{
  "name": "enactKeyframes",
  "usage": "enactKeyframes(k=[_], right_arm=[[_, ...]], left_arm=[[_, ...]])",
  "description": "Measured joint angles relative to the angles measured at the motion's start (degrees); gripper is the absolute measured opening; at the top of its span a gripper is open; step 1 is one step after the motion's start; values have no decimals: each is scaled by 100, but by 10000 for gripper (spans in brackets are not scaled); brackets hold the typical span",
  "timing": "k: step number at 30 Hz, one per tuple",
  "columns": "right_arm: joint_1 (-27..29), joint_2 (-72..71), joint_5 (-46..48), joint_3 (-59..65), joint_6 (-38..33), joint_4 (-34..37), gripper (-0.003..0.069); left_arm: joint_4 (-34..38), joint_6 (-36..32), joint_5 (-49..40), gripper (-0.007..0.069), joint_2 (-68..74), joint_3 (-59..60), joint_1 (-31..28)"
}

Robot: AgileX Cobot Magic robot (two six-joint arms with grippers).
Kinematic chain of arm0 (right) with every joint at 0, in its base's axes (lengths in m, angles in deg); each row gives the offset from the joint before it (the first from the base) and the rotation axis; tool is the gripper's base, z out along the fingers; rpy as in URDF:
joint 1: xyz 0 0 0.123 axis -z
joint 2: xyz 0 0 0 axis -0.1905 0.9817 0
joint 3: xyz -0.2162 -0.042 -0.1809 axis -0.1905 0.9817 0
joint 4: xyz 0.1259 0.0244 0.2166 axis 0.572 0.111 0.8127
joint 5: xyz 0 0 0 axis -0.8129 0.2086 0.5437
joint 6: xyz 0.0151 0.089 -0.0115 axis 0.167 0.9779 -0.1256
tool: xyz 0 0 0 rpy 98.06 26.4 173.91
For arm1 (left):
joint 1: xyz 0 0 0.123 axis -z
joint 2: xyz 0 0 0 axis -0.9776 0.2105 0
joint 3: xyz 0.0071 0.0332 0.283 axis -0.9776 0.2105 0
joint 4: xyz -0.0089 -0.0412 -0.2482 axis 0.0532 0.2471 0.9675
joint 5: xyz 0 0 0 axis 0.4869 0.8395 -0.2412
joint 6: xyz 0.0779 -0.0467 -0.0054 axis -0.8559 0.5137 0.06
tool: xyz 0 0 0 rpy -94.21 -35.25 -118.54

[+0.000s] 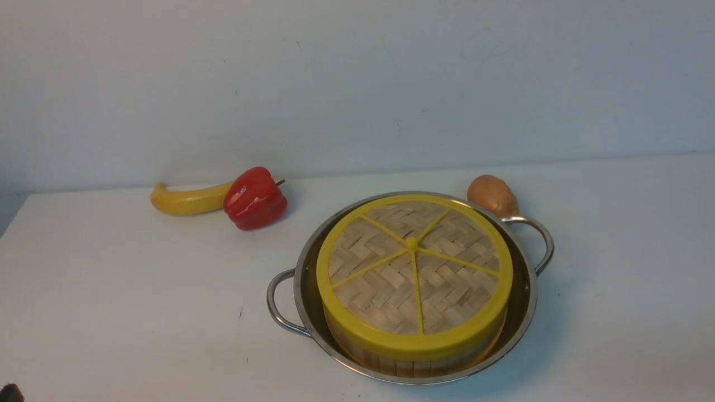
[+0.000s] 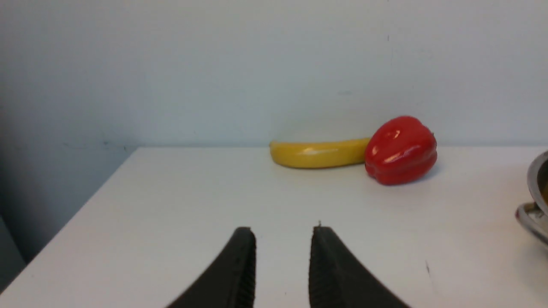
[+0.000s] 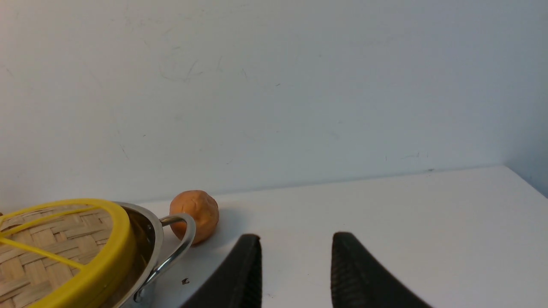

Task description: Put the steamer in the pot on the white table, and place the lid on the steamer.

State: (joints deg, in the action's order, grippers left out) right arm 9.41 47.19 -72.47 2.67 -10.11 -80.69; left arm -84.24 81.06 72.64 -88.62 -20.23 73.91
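Note:
The shiny steel pot (image 1: 525, 312) stands on the white table (image 1: 139, 312), right of centre. Inside it sits the bamboo steamer (image 1: 402, 363). The woven lid (image 1: 413, 268) with its yellow rim, spokes and knob lies on top and hides the steamer's inside. In the left wrist view my left gripper (image 2: 282, 233) is open over bare table, with nothing between its black fingers (image 2: 329, 265); the pot's handle (image 2: 531, 216) shows at the edge. My right gripper (image 3: 295, 239) is also open and empty, beside the pot (image 3: 150, 231) and lid (image 3: 55, 252).
A yellow banana (image 1: 187, 200) and a red bell pepper (image 1: 255, 198) lie at the back left near the wall. A brown potato (image 1: 491, 195) rests just behind the pot's right handle (image 1: 539, 240). The table's left edge (image 2: 81, 209) drops off beside my left gripper.

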Motion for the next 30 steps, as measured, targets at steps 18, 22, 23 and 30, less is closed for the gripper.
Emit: enactKeyframes(k=[18,22,23,30], right_arm=[[0,0,0,0,0,0,244],[0,0,0,0,0,0,244],[0,0,0,0,0,0,244],[0,0,0,0,5,0,244]], left_arm=[[1121,-647,-26,210,-32,0,0],[1121,-647,-26,210,-32,0,0],[1121,-647,-26,213,-34,0,0],[1121,-647,-26,228,-43,0,0]])
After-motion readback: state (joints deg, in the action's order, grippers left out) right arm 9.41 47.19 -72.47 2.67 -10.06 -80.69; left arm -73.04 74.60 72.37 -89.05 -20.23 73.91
